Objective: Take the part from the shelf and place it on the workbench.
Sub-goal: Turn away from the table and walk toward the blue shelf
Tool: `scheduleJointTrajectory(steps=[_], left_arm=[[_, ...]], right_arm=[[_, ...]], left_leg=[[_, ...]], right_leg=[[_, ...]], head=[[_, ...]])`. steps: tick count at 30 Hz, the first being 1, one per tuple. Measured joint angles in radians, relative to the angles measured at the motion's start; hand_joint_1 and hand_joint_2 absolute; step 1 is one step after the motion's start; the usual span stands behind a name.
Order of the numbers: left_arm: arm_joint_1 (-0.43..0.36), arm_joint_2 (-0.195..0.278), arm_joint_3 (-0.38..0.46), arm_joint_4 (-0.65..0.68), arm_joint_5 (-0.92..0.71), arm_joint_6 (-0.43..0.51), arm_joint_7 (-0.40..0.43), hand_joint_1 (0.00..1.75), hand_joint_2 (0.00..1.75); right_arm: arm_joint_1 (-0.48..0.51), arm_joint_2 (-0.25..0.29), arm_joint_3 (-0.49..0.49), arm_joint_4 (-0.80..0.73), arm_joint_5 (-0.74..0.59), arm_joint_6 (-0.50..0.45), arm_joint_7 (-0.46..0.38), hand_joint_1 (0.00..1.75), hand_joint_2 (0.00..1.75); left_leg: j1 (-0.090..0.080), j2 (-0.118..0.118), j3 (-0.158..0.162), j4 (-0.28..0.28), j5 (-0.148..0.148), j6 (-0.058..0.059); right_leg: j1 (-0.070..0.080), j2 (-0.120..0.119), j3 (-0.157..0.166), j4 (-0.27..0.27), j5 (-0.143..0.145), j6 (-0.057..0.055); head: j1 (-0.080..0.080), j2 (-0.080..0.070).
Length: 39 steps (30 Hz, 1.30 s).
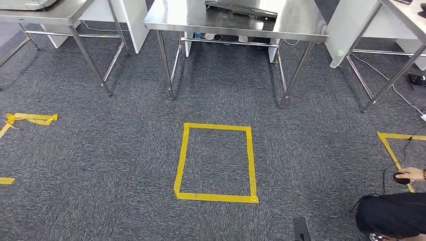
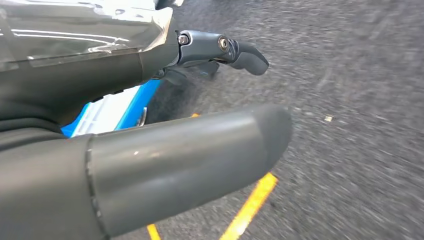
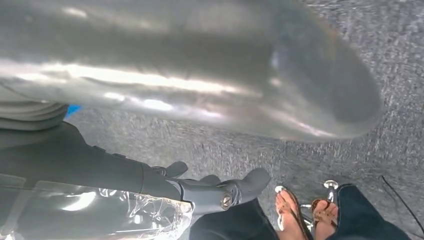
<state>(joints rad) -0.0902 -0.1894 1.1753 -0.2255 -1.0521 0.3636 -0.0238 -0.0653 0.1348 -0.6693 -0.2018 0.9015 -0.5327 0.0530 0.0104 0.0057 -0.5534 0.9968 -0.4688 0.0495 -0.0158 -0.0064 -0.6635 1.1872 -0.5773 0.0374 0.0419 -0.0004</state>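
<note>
workbench [image 1: 301, 20]: stainless-steel table, far centre, straight beyond the yellow tape square [image 1: 216, 162] | upright on thin legs on grey carpet, crossbar under the top | top shiny, flat dark item [image 1: 241, 8] lying toward its far side | part: cannot tell which item it is

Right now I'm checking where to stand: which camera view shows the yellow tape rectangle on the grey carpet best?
Head view: the whole yellow tape rectangle lies centred before the steel workbench. The left wrist view catches yellow tape strips, possibly its edge; the right wrist view has carpet.
</note>
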Motion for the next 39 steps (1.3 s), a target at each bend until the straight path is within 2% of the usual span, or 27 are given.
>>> scheduleJointTrajectory(steps=[1, 2, 3, 4, 5, 6, 8, 9, 11, 12, 13, 15, 16, 17, 18, 19, 21, 23, 26, 28, 30, 32, 33, 34, 36, 37, 39], left_arm=[[0.0, 0.0, 0.0, 0.0, 0.001, 0.001, 0.002, 0.0, 0.0], [0.001, 0.0, -0.001, 0.0, 0.0, 0.001, 0.005, 0.0, 0.0], [0.001, 0.001, -0.001, 0.0, -0.001, 0.001, 0.008, 0.0, 0.0], [0.002, 0.001, -0.001, 0.0, -0.003, 0.001, 0.01, 0.0, 0.0], [0.002, 0.001, -0.002, 0.001, -0.004, 0.001, 0.011, 0.0, 0.0], [0.002, 0.001, -0.002, 0.001, -0.004, 0.001, 0.011, 0.0, 0.0], [0.002, 0.001, -0.003, 0.002, -0.006, 0.0, 0.01, 0.0, 0.0], [0.002, 0.001, -0.003, 0.002, -0.007, -0.001, 0.009, 0.0, 0.0], [0.004, 0.001, -0.006, 0.003, -0.014, -0.006, 0.001, 0.0, 0.0], [0.005, 0.002, -0.008, 0.003, -0.018, -0.009, -0.003, 0.0, 0.0], [0.007, 0.003, -0.01, 0.004, -0.022, -0.011, -0.006, 0.0, 0.0], [0.009, 0.004, -0.014, 0.005, -0.027, -0.013, -0.009, 0.0, 0.0], [0.009, 0.004, -0.015, 0.005, -0.027, -0.013, -0.01, 0.0, 0.0], [0.01, 0.005, -0.016, 0.006, -0.029, -0.013, -0.012, 0.0, 0.0], [0.01, 0.006, -0.017, 0.006, -0.03, -0.013, -0.014, 0.0, 0.0], [0.011, 0.007, -0.018, 0.006, -0.032, -0.013, -0.016, 0.0, 0.0], [0.012, 0.009, -0.02, 0.006, -0.036, -0.014, -0.022, 0.0, 0.0], [0.014, 0.011, -0.021, 0.006, -0.039, -0.014, -0.028, 0.0, 0.0], [0.018, 0.011, -0.024, 0.008, -0.043, -0.015, -0.035, 0.0, 0.0], [0.018, 0.011, -0.029, 0.008, -0.047, -0.015, -0.039, 0.0, 0.0], [0.019, 0.013, -0.031, 0.009, -0.051, -0.015, -0.042, 0.0, 0.0], [0.021, 0.015, -0.033, 0.009, -0.055, -0.016, -0.042, 0.0, 0.0], [0.021, 0.015, -0.036, 0.01, -0.058, -0.017, -0.043, 0.0, 0.0], [0.021, 0.016, -0.038, 0.01, -0.059, -0.017, -0.043, 0.0, 0.0], [0.021, 0.017, -0.042, 0.012, -0.06, -0.018, -0.045, 0.0, 0.0], [0.021, 0.018, -0.043, 0.013, -0.06, -0.019, -0.046, 0.0, 0.0], [0.02, 0.02, -0.045, 0.014, -0.06, -0.019, -0.049, 0.0, 0.0]], right_arm=[[0.0, 0.0, 0.0, 0.0, 0.005, 0.004, -0.006, 0.0, 0.0], [0.0, 0.0, -0.001, 0.0, 0.007, 0.007, -0.011, 0.0, 0.0], [0.001, 0.0, -0.001, 0.0, 0.007, 0.008, -0.014, 0.0, 0.0], [0.001, 0.0, -0.001, 0.0, 0.007, 0.008, -0.017, 0.0, 0.0], [0.0, 0.0, -0.002, 0.0, 0.006, 0.009, -0.018, 0.0, 0.0], [-0.001, -0.001, -0.002, 0.0, 0.006, 0.009, -0.019, 0.0, 0.0], [-0.004, -0.001, -0.002, 0.0, 0.005, 0.009, -0.02, 0.0, 0.0], [-0.005, -0.001, -0.002, 0.0, 0.002, 0.009, -0.021, 0.0, 0.0], [-0.003, 0.0, -0.005, 0.0, -0.008, 0.008, -0.023, 0.0, 0.0], [-0.002, 0.001, -0.007, 0.0, -0.014, 0.008, -0.025, 0.0, 0.0], [-0.001, 0.001, -0.011, 0.0, -0.019, 0.008, -0.029, 0.0, 0.0], [0.001, 0.001, -0.018, 0.0, -0.032, 0.008, -0.037, 0.0, 0.0], [0.002, 0.001, -0.024, 0.0, -0.042, 0.008, -0.042, 0.0, 0.0], [0.003, 0.001, -0.032, 0.0, -0.056, 0.008, -0.047, 0.0, 0.0], [0.004, 0.001, -0.041, 0.0, -0.073, 0.008, -0.055, 0.0, 0.0], [0.005, 0.002, -0.052, 0.0, -0.09, 0.009, -0.065, 0.0, 0.0], [0.005, 0.003, -0.075, 0.0, -0.117, 0.008, -0.084, 0.0, 0.0], [0.001, 0.004, -0.094, 0.0, -0.133, 0.006, -0.099, 0.0, 0.0], [-0.001, 0.004, -0.117, 0.0, -0.147, -0.001, -0.109, 0.0, 0.0], [0.001, 0.004, -0.129, 0.0, -0.154, -0.005, -0.111, 0.0, 0.0], [0.002, 0.002, -0.138, 0.0, -0.159, -0.009, -0.112, 0.0, 0.0], [0.002, 0.001, -0.148, 0.0, -0.167, -0.013, -0.114, 0.0, 0.0], [0.003, 0.0, -0.155, 0.0, -0.172, -0.015, -0.116, 0.0, 0.0], [0.004, 0.0, -0.162, 0.0, -0.177, -0.017, -0.118, 0.0, 0.0], [0.004, -0.001, -0.174, 0.0, -0.186, -0.022, -0.123, 0.0, 0.0], [0.002, -0.001, -0.178, 0.0, -0.189, -0.024, -0.125, 0.0, 0.0], [-0.001, 0.0, -0.185, 0.0, -0.196, -0.028, -0.127, 0.0, 0.0]], left_leg=[[-0.001, 0.001, -0.018, 0.001, 0.015, 0.0], [-0.002, 0.002, -0.036, 0.002, 0.03, -0.001], [-0.003, 0.003, -0.054, 0.003, 0.045, -0.003], [-0.002, 0.004, -0.07, 0.004, 0.059, -0.005], [-0.002, 0.004, -0.084, 0.005, 0.073, -0.009], [-0.003, 0.004, -0.096, 0.006, 0.086, -0.014], [-0.006, 0.004, -0.105, 0.004, 0.109, -0.025], [-0.007, 0.005, -0.106, 0.001, 0.118, -0.032], [-0.003, 0.005, -0.11, -0.004, 0.127, -0.046], [0.0, 0.004, -0.117, 0.007, 0.106, -0.051], [0.002, 0.002, -0.127, 0.036, 0.066, -0.055], [0.004, -0.002, -0.156, 0.15, -0.042, -0.061], [0.004, -0.003, -0.168, 0.216, -0.075, -0.064], [0.004, -0.004, -0.172, 0.267, -0.083, -0.067], [0.005, -0.004, -0.161, 0.286, -0.07, -0.067], [0.006, -0.006, -0.129, 0.263, -0.047, -0.066], [0.009, -0.031, -0.022, 0.129, -0.02, -0.06], [0.009, -0.057, 0.055, 0.016, -0.03, -0.053], [0.003, -0.04, 0.062, -0.014, -0.034, -0.034], [0.005, -0.021, 0.055, -0.021, -0.023, -0.016], [0.004, -0.001, 0.045, -0.024, -0.014, -0.004], [0.001, 0.02, 0.034, -0.023, -0.008, -0.001], [0.001, 0.03, 0.03, -0.022, -0.006, -0.002], [0.001, 0.04, 0.028, -0.021, -0.005, -0.003], [0.002, 0.059, 0.027, -0.018, -0.004, -0.008], [0.0, 0.068, 0.027, -0.016, -0.004, -0.013], [-0.005, 0.082, 0.027, -0.013, -0.004, -0.024]], right_leg=[[0.0, 0.001, -0.008, 0.06, -0.028, 0.003], [0.0, 0.002, -0.004, 0.099, -0.034, 0.01], [0.0, 0.002, 0.017, 0.107, -0.019, 0.022], [0.0, 0.002, 0.055, 0.077, 0.007, 0.033], [0.0, 0.003, 0.112, 0.012, 0.028, 0.039], [0.001, 0.003, 0.18, -0.078, 0.032, 0.038], [0.008, 0.004, 0.271, -0.219, 0.011, 0.02], [0.013, 0.004, 0.285, -0.249, 0.001, 0.01], [0.011, 0.003, 0.271, -0.25, 0.011, -0.011], [0.008, 0.002, 0.262, -0.249, 0.021, -0.024], [0.004, 0.001, 0.251, -0.25, 0.033, -0.035], [0.004, 0.0, 0.228, -0.249, 0.056, -0.048], [0.006, -0.001, 0.216, -0.248, 0.066, -0.048], [0.007, 0.0, 0.204, -0.247, 0.075, -0.046], [0.008, 0.002, 0.193, -0.245, 0.082, -0.043], [0.008, 0.005, 0.184, -0.242, 0.088, -0.038], [0.007, 0.015, 0.167, -0.231, 0.097, -0.028], [0.009, 0.026, 0.152, -0.22, 0.104, -0.018], [0.011, 0.045, 0.137, -0.214, 0.116, 0.003], [0.011, 0.042, 0.109, -0.18, 0.1, 0.008], [0.008, 0.028, 0.052, -0.067, 0.044, 0.003], [0.005, 0.022, -0.002, 0.055, -0.002, 0.005], [0.002, 0.02, -0.005, 0.073, -0.004, 0.012], [-0.001, 0.015, 0.014, 0.049, 0.009, 0.023], [-0.008, -0.016, 0.096, -0.087, 0.056, 0.043], [-0.007, -0.035, 0.132, -0.154, 0.074, 0.046], [-0.001, -0.053, 0.16, -0.218, 0.09, 0.032]], head=[[0.0, 0.0], [0.0, 0.0], [0.0, 0.0], [0.0, 0.0], [0.0, 0.0], [0.0, 0.0], [-0.002, 0.0], [-0.003, 0.0], [-0.005, 0.0], [-0.007, 0.0], [-0.009, 0.0], [-0.011, 0.0], [-0.011, 0.0], [-0.011, 0.0], [-0.011, 0.0], [-0.012, 0.0], [-0.012, 0.0], [-0.01, 0.0], [-0.008, 0.0], [-0.006, 0.0], [-0.003, 0.0], [-0.001, 0.0], [-0.001, 0.0], [-0.001, 0.0], [-0.001, 0.0], [-0.001, 0.0], [-0.002, 0.0]])
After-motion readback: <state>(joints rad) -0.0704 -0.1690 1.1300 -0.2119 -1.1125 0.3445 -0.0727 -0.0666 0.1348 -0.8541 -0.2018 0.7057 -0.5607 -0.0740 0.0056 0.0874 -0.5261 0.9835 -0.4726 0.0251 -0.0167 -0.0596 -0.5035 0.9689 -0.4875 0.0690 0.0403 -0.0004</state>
